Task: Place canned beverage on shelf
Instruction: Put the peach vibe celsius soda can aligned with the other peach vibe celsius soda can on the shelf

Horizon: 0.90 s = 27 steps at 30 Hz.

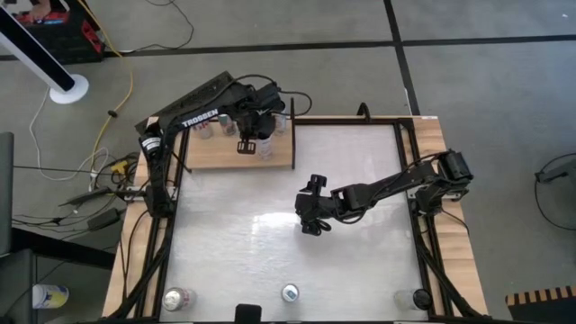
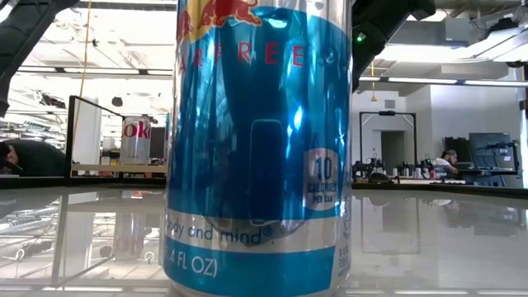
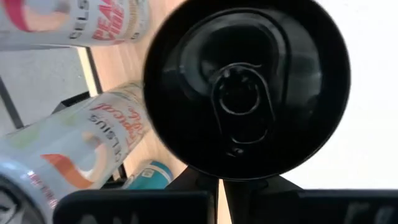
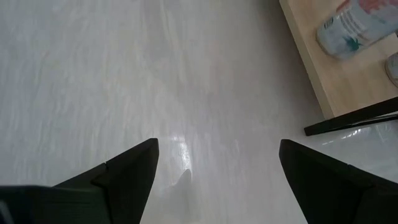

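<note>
The shelf [image 1: 236,155], a pale wooden board, lies at the table's far left and carries several cans. My left gripper [image 1: 245,144] hovers over it, pointing down, its fingers close together. A standing can [image 1: 267,145] is right beside it. In the left wrist view that can's dark top [image 3: 245,87] fills the picture and hides the fingertips. Other white cans [image 3: 93,143] stand around it on the shelf. My right gripper [image 1: 312,218] is open and empty over the middle of the table, and its wrist view [image 4: 217,155] shows bare tabletop between the fingers. My left gripper points down right beside the standing can on the shelf. The can's top [image 3: 245,87] hides the fingertips, so I cannot tell whether they touch the can's side.
Three more cans stand along the table's near edge, at the left [image 1: 177,298], the middle [image 1: 290,292] and the right [image 1: 419,298]. The middle one, blue and silver [image 2: 260,148], fills the low view. A red-lettered can [image 2: 136,140] shows on the shelf. A person sits in the room behind.
</note>
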### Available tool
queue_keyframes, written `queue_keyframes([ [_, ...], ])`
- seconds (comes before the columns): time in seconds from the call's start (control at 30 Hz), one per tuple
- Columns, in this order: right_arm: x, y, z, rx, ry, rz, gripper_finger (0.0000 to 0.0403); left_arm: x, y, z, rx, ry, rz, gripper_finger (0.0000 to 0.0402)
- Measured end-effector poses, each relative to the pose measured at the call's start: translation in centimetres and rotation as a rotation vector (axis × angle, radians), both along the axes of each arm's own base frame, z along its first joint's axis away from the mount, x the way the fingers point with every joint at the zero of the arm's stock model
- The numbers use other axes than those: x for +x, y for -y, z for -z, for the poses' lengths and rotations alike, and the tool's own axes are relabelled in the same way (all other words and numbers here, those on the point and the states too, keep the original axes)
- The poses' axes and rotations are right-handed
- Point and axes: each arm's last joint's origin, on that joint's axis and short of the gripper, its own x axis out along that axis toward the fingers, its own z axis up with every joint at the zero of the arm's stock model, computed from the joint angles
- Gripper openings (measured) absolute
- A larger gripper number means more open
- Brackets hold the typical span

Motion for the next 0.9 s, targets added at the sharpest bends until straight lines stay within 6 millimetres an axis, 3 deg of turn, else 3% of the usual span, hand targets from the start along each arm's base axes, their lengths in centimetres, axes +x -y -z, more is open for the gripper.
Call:
queue_keyframes([
  [0.9, 0.0, 0.2, 0.0, 0.000, -0.001, 0.006, 0.0359, 1.6, -0.3, 0.1, 0.042, 0.117, 0.034, 0.0000],
])
